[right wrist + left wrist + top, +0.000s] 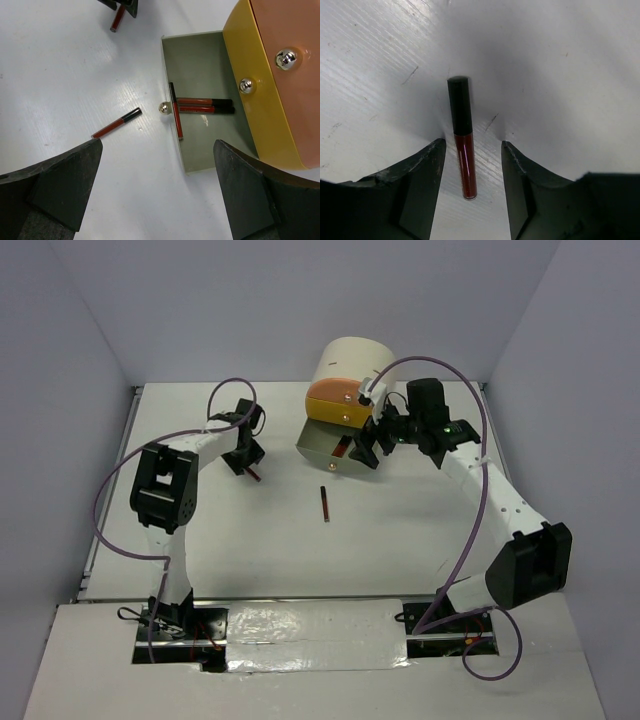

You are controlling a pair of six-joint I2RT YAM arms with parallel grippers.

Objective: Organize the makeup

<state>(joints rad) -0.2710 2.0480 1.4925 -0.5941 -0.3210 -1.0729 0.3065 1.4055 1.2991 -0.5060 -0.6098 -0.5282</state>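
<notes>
The left gripper [472, 150] stood open, its fingers flanking a dark-red tube [462, 145] that lay on the table [560, 75], cap toward twelve o'clock, touching neither finger. Closing centred on the red barrel should stop it rolling. The right gripper [159, 150] hung wide open and empty. The open drawer [200, 60] at one o'clock held the stored tubes [202, 104], and a loose tube [116, 123] lay at ten.

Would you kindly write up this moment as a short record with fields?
left claw: open, straddling a lip gloss tube lying on the table, with a gap on each side
right claw: open, holding nothing, by the open drawer
open drawer: three dark-red sticks inside
loose tube: lying mid-table, untouched
organizer: cream cylinder at the table's far side
</notes>
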